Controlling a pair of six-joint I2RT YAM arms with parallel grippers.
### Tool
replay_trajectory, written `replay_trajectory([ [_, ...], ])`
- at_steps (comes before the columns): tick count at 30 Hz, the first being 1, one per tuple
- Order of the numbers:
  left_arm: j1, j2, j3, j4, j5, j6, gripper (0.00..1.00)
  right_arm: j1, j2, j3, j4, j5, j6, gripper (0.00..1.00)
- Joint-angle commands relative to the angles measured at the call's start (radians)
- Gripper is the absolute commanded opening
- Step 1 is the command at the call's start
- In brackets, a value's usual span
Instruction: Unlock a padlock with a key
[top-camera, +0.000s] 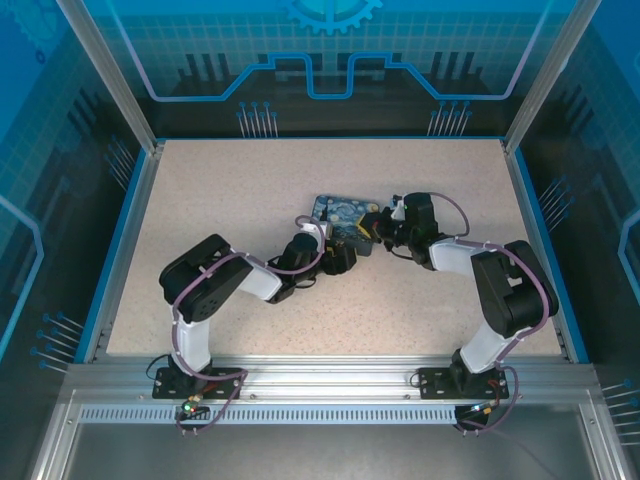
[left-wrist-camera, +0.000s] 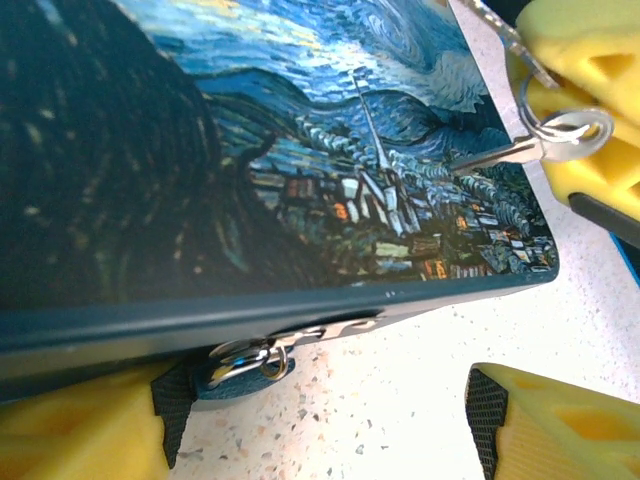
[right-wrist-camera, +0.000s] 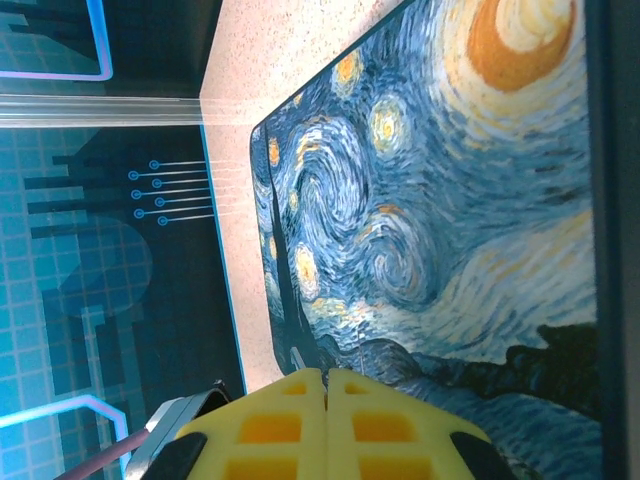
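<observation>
**Asker:** What are you looking at, and where is the lock?

**Arm:** A flat box (left-wrist-camera: 300, 150) printed with a swirling night-sky painting lies on a speckled counter (left-wrist-camera: 400, 400). At the box's near edge a small shiny metal piece hangs from the lip. I take that to be the padlock (left-wrist-camera: 240, 362). It sits low against the counter and is partly shadowed, so I cannot make out its keyhole.

**Asker:** And your pincers?

**Arm:** My left pincer (left-wrist-camera: 320, 435) is open and holds nothing. One yellow pad is tucked beside the padlock under the box edge, and the other is well apart on the bare counter. My right pincer (right-wrist-camera: 326, 385) is closed, with its pads pressed together above the box lid. In the left wrist view the key (left-wrist-camera: 500, 153), a thin silver sliver, sticks out from those yellow pads by its round head, and its blade points across the lid.

**Asker:** Which step is this?

**Arm:** I judge it to be lining up, before insertion. Next, my left pincer should close on the padlock and turn the keyhole outward. Then my right brings the key tip down to it, square to the slot. A slight tilt would make so small a blade skid off.
</observation>
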Motion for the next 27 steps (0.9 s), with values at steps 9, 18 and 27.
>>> replay_trajectory([
  [9, -0.036, 0.086, 0.008, 0.195, -0.013, -0.149, 0.68, -0.016, -0.023, -0.018, 0.021, -0.007, -0.006, 0.00],
  [18, -0.074, 0.076, 0.056, 0.045, -0.133, -0.112, 0.65, -0.025, -0.013, -0.020, 0.030, -0.012, -0.005, 0.00],
  [27, -0.078, 0.107, 0.094, 0.039, -0.140, -0.129, 0.66, -0.036, -0.014, -0.025, 0.033, -0.021, -0.001, 0.00],
])
